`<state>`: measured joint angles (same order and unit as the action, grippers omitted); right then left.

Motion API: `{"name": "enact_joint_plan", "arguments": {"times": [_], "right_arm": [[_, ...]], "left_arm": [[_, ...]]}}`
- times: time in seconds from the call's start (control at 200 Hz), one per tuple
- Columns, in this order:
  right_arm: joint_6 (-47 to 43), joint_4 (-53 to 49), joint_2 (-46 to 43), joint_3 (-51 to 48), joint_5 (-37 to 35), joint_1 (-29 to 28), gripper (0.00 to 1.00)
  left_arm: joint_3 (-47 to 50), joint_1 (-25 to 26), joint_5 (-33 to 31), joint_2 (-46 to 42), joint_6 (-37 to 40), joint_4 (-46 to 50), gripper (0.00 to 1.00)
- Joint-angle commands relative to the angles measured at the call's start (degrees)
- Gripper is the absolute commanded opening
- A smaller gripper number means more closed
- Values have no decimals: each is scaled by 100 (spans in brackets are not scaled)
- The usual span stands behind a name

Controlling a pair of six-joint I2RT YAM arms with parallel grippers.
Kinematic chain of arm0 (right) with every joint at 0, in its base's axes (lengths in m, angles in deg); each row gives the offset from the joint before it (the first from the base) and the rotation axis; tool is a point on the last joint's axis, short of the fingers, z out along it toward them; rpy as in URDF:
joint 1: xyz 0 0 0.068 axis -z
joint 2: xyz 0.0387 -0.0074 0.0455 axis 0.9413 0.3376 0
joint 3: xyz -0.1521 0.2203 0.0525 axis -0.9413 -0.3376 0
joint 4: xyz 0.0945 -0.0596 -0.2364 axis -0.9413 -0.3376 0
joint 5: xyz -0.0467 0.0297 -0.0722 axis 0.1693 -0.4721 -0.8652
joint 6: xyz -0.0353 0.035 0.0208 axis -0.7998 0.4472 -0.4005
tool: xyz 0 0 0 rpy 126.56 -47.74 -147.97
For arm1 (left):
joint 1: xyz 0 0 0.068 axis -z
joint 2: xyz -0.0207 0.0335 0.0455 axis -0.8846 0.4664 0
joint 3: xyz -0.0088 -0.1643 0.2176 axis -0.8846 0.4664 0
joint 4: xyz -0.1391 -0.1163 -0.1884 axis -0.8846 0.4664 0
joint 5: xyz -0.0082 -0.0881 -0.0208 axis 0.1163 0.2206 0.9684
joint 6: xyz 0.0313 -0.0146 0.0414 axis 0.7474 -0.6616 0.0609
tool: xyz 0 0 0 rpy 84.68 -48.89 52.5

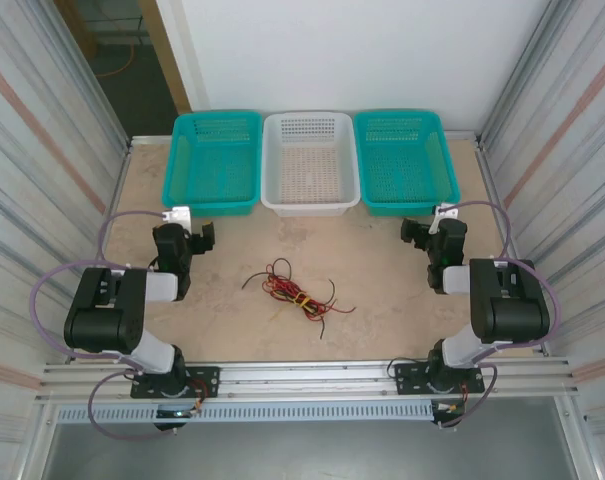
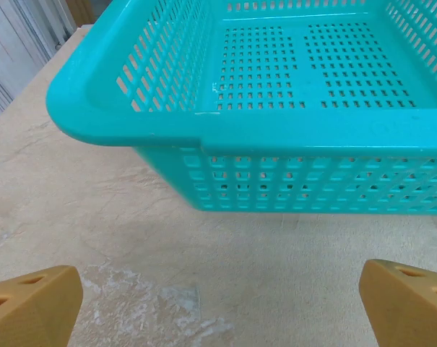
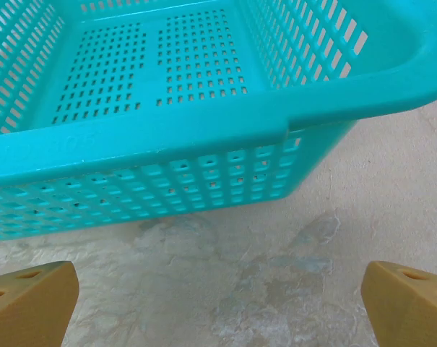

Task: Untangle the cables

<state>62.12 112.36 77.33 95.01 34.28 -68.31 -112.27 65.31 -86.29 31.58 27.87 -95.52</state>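
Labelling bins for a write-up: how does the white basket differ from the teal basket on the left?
The white basket is white and stands in the middle; the left teal basket is teal and ends the row. The left gripper, open, faces the teal basket; the white basket has the cables lying before it. Both are empty and perforated.

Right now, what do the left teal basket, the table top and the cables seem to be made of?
Left teal basket: moulded plastic, slightly glossy; smooth rounded rim, slotted walls.
Table top: matt beige with marble-like veins; stone or laminate, cannot tell.
Cables: thin wires, probably plastic-sheathed, red, black and yellowish.
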Motion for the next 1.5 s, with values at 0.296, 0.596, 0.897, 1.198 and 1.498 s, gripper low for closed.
{"name": "enact_joint_plan", "arguments": {"times": [0.296, 0.596, 0.897, 1.198, 1.498], "right_arm": [[-149, 15, -49, 19, 70, 33, 99], [-145, 4, -47, 26, 88, 40, 99], [-149, 6, -51, 17, 85, 42, 99], [-149, 13, -60, 14, 88, 39, 99], [458, -2601, -1538, 810, -1195, -280, 99]], "left_arm": [[2, 14, 20, -63, 76, -94, 99], [2, 14, 24, -63, 76, -94, 99], [-22, 14, 24, -54, 76, -69, 99], [-17, -30, 126, -79, 50, -41, 98], [-843, -1, -886, -1699, -723, 2922, 99]]}}
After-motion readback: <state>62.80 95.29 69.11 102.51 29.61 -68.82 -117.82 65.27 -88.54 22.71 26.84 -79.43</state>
